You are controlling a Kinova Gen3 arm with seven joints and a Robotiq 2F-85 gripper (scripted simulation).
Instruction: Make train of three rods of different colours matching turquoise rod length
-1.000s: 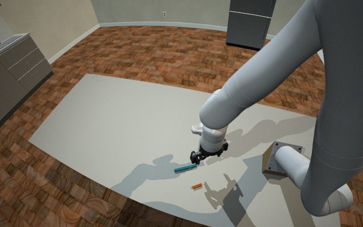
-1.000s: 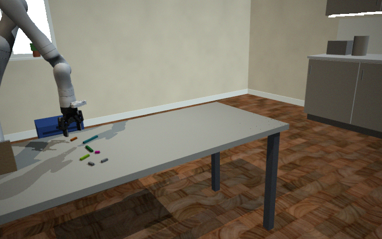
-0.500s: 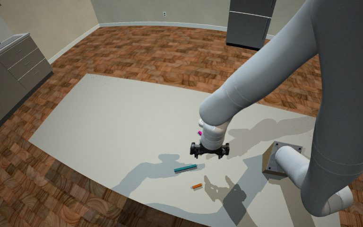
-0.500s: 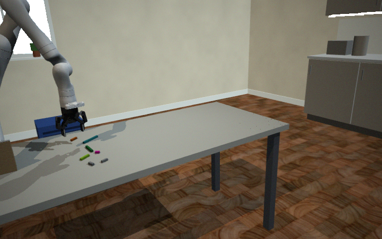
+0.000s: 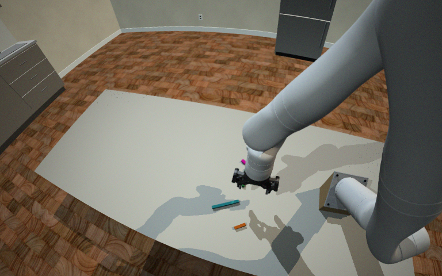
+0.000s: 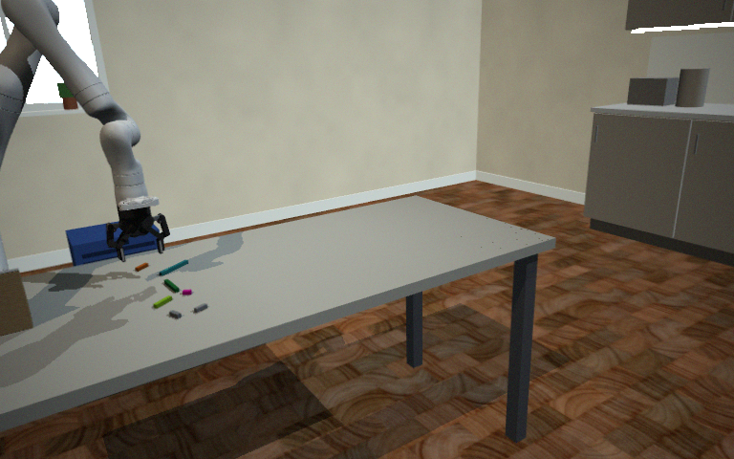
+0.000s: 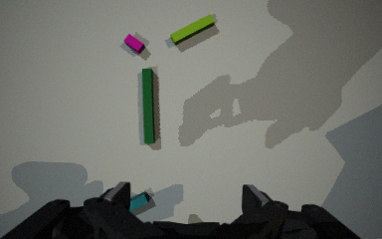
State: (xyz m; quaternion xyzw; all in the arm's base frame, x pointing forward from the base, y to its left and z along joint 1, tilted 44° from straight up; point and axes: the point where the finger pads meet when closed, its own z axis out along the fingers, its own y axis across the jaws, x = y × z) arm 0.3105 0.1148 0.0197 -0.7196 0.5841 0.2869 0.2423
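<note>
My gripper (image 5: 254, 190) (image 6: 141, 254) (image 7: 186, 196) is open and empty, well above the table. The turquoise rod (image 5: 225, 204) (image 6: 173, 267) (image 7: 139, 201) lies flat, partly behind a finger in the wrist view. The orange rod (image 5: 239, 225) (image 6: 141, 267) lies apart from it, nearer the bottom in the top view. The green rod (image 6: 171, 285) (image 7: 148, 107) has one end near the magenta rod (image 5: 243, 161) (image 6: 186, 292) (image 7: 134, 43), not touching. The lime rod (image 6: 162, 301) (image 7: 193, 29) lies beside them at another angle. Two grey rods (image 6: 174, 314) (image 6: 200, 308) lie apart from each other.
The rods lie on the pale table (image 5: 130, 140) (image 6: 352, 259). The arm's base block (image 5: 326, 195) stands at the right in the top view. A blue box (image 6: 86, 243) shows behind the table. Arm shadows cross the table top.
</note>
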